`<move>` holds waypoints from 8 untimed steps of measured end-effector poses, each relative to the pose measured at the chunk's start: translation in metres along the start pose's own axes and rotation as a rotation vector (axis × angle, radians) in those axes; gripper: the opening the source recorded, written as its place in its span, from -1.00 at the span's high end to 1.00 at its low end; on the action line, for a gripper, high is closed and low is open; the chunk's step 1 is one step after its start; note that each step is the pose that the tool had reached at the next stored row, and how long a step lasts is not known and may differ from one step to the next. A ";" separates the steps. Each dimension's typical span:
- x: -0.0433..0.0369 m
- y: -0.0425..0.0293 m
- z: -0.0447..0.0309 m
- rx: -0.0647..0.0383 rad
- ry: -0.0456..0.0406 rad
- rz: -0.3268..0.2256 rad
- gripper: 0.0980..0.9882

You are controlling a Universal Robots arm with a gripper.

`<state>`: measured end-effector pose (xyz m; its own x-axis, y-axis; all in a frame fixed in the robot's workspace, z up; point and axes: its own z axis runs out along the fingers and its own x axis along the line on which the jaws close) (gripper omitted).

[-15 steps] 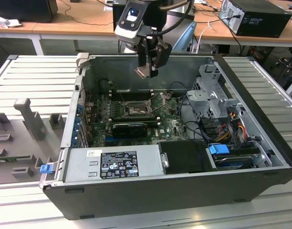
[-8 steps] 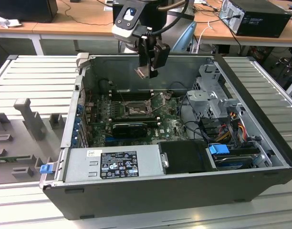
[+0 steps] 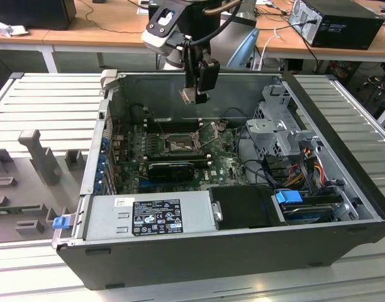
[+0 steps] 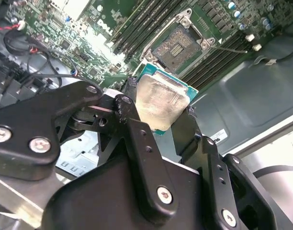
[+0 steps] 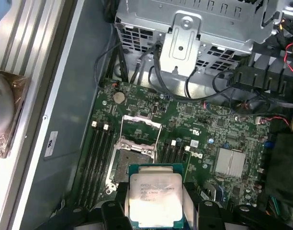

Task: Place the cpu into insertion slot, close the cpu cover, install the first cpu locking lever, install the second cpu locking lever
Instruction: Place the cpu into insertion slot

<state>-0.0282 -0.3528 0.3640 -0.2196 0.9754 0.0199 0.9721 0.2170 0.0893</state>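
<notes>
My gripper [image 3: 195, 94] hangs above the open computer case, shut on the cpu [image 3: 187, 95]. The cpu is a small square chip with a silvery face on a green backing, pinched by its edges between the black fingers in both wrist views [image 4: 161, 100] [image 5: 155, 194]. Below it on the green motherboard [image 3: 224, 165] lies the insertion slot [image 3: 178, 146] [image 4: 177, 45] [image 5: 132, 160], a black socket with a silvery rim and nothing in it. The cpu cover [image 5: 141, 125], a thin silvery frame, is swung open beside the socket. The chip is well above the socket, not touching it.
Long black memory slots [image 5: 99, 148] flank the socket. A metal drive cage [image 3: 280, 126] with cables stands on the exterior view's right, and a grey power supply [image 3: 151, 214] at the case front. Grey fixtures [image 3: 38, 154] sit on the ribbed table at the exterior view's left.
</notes>
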 end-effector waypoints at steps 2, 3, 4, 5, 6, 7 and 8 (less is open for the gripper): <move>0.0000 0.0000 0.0003 -0.001 -0.0031 0.035 0.02; 0.0000 0.0000 0.0004 -0.001 -0.0045 0.050 0.02; 0.0000 0.0000 0.0006 -0.001 -0.0063 0.070 0.02; 0.0000 0.0000 0.0007 -0.002 -0.0078 0.085 0.02; 0.0000 -0.0001 0.0009 -0.002 -0.0095 0.104 0.02; 0.0000 -0.0001 0.0012 -0.003 -0.0122 0.134 0.02; 0.0000 -0.0001 0.0014 -0.003 -0.0144 0.159 0.02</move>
<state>-0.0282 -0.3528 0.3626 -0.0620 0.9979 0.0197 0.9942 0.0600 0.0892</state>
